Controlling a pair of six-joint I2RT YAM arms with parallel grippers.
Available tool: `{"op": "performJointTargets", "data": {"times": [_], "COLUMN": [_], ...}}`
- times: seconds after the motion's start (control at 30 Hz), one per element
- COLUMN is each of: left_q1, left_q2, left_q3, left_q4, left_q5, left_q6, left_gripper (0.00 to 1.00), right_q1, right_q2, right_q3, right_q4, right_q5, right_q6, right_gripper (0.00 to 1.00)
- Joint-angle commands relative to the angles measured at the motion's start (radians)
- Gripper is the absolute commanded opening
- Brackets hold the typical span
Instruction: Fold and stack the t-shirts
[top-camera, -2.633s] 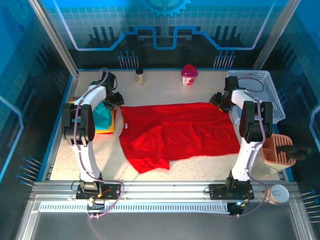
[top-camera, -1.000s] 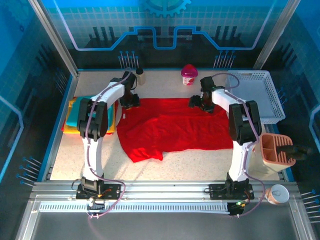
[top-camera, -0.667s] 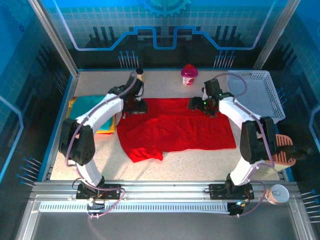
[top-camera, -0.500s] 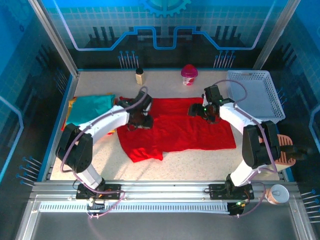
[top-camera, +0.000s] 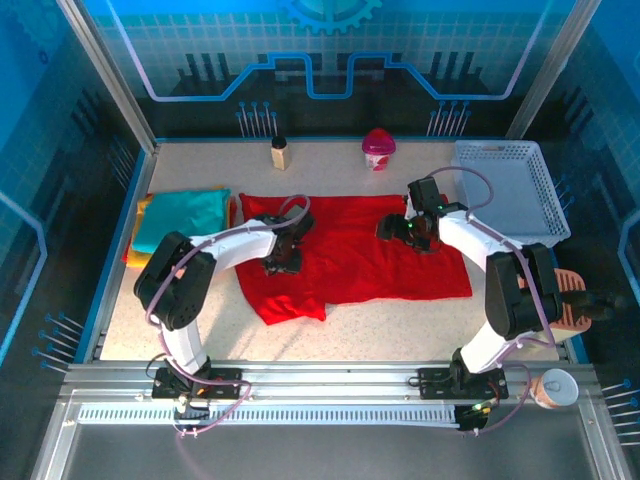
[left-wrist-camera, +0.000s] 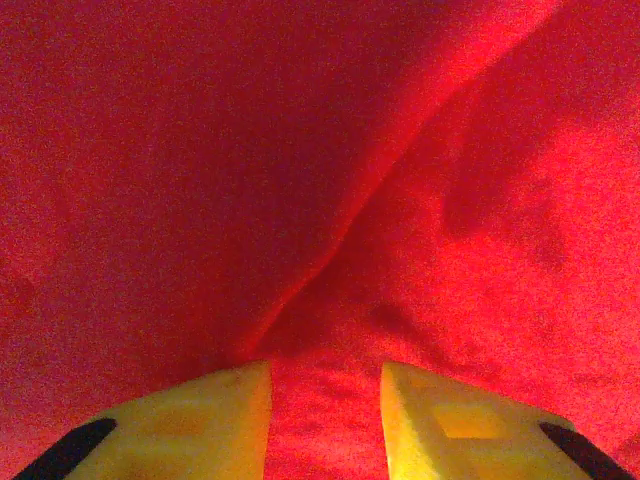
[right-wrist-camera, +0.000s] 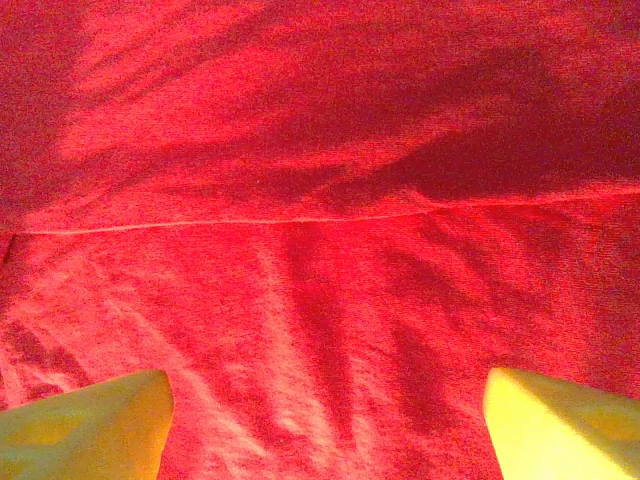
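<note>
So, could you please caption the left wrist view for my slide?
Yellow fingers of the left claw pinching a creased red t-shirt.

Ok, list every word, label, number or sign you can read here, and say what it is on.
No text can be read anywhere.
The red t-shirt: plain cloth, no print, top and wrist views alike.
The small jar and the pink container at the back: any label too small to read.
The back panel: gear and line graphics, no words.
</note>
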Motion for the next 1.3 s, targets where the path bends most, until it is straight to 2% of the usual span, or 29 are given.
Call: {"op": "performJointTargets", "data": {"times": [0.0, 0.3, 0.4, 0.57, 0.83, 0.97, 1.27], "left_q1": [0.018, 0.047, 0.048, 0.066, 0.128, 0.148, 0.11], "left_q2": [0.043, 0.089, 0.107, 0.116, 0.124, 0.148, 0.046], "left_q3": [0.063, 0.136, 0.157, 0.178, 0.239, 0.261, 0.252], "left_q4": [-0.045, -0.073, -0.078, -0.082, -0.082, -0.085, -0.111], "left_q5": [-0.074, -0.115, -0.113, -0.162, -0.134, -0.117, -0.082], "left_q6": [0.022, 0.062, 0.09, 0.126, 0.226, 0.22, 0.188], "left_gripper": [0.34, 0.33, 0.29, 0.29, 0.3, 0.29, 0.28], "right_q1": [0.017, 0.017, 0.017, 0.016, 0.016, 0.016, 0.016], "right_q2": [-0.031, -0.028, -0.022, -0.013, -0.01, -0.005, -0.024], "right_q3": [-0.025, -0.027, -0.025, -0.027, -0.025, -0.021, -0.025], "right_q4": [0.001, -0.003, 0.0, 0.004, 0.003, 0.002, -0.012], "right_q5": [-0.004, -0.004, -0.008, -0.02, -0.025, -0.034, -0.024], "right_q6": [0.016, 0.015, 0.018, 0.021, 0.019, 0.02, 0.007], "right_gripper": [0.81, 0.81, 0.81, 0.81, 0.8, 0.8, 0.8]}}
